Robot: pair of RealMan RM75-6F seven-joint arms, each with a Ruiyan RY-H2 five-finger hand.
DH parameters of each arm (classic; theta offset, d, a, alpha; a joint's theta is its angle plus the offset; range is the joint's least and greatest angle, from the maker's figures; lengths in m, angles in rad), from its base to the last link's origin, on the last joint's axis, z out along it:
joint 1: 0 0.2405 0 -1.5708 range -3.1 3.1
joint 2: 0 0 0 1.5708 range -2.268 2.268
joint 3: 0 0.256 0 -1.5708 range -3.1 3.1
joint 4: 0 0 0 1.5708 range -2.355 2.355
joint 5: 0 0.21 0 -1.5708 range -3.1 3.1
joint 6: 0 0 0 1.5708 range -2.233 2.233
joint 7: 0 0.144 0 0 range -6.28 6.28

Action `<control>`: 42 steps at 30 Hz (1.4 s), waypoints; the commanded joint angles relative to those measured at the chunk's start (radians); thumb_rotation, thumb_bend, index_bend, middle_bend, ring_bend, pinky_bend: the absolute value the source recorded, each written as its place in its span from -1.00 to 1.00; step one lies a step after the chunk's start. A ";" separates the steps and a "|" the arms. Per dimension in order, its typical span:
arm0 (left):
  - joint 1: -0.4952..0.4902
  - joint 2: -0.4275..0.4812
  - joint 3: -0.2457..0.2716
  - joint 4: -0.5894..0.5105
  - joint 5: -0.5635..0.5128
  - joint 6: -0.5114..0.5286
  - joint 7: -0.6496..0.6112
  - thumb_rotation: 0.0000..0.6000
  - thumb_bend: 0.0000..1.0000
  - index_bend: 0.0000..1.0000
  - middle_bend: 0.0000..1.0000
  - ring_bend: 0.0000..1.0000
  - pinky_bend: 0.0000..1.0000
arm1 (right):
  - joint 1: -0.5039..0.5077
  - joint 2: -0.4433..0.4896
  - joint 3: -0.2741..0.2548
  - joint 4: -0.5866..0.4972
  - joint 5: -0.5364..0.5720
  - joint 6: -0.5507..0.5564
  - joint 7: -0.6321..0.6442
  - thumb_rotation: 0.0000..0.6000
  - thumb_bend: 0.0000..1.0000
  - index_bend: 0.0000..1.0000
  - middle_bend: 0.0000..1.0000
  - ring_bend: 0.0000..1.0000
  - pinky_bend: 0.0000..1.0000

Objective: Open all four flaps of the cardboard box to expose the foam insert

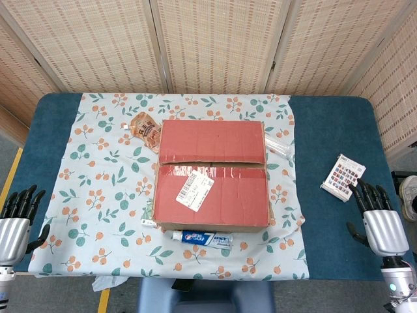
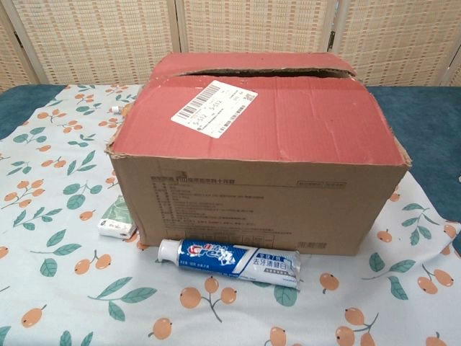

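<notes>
The cardboard box (image 1: 213,175) sits closed at the table's (image 1: 326,222) centre on a leaf-print cloth (image 1: 104,195), white barcode label (image 2: 214,107) w/ unreadable print on top, a blue toothpaste tube (image 2: 229,262) w/ Chinese writing touching its front, left hand (image 1: 15,218) & right hand (image 1: 380,218) both empty, fingers apart.

Bright, even light; sharp, shadowless.

Woven rattan screen panels (image 1: 215,42) in pale wooden frames stand behind the worktop (image 1: 332,130), which is dark blue under a leaf-and-orange printed cloth (image 1: 98,195). Grey floor (image 1: 8,147) with a yellow line shows at left.
</notes>
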State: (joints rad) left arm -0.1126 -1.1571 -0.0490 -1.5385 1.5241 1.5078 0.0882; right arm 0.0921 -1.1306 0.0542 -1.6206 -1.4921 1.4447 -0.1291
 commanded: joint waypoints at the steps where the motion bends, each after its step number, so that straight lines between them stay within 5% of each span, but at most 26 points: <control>1: -0.002 -0.003 0.001 -0.001 -0.001 -0.004 0.011 1.00 -0.08 -1.00 -1.00 -1.00 -1.00 | -0.001 -0.001 -0.002 0.003 -0.007 0.006 0.006 1.00 -0.24 -1.00 -1.00 -1.00 -1.00; 12: -0.013 0.001 0.014 0.000 0.028 -0.016 -0.013 1.00 -0.08 -1.00 -1.00 -1.00 -1.00 | 0.041 -0.010 0.008 0.015 -0.019 -0.045 0.026 1.00 -0.24 -1.00 -1.00 -1.00 -1.00; 22: -0.019 0.009 0.001 0.007 -0.002 -0.033 -0.057 1.00 -0.08 -1.00 -1.00 -1.00 -1.00 | 0.249 0.054 0.158 -0.155 0.036 -0.212 -0.072 1.00 -0.24 -0.92 -1.00 -1.00 -1.00; 29: -0.031 0.018 -0.011 0.034 -0.033 -0.066 -0.130 1.00 -0.08 -1.00 -1.00 -1.00 -1.00 | 0.380 -0.031 0.229 -0.173 0.199 -0.317 -0.260 1.00 -0.24 -0.92 -1.00 -1.00 -1.00; 42: -0.060 0.019 -0.031 0.067 -0.072 -0.117 -0.165 1.00 -0.08 -1.00 -1.00 -1.00 -1.00 | 0.552 -0.206 0.266 -0.083 0.340 -0.384 -0.363 1.00 -0.24 -0.92 -1.00 -1.00 -1.00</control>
State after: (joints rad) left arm -0.1694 -1.1402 -0.0803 -1.4746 1.4558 1.3979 -0.0638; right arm 0.6301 -1.3237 0.3155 -1.7141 -1.1645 1.0659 -0.4808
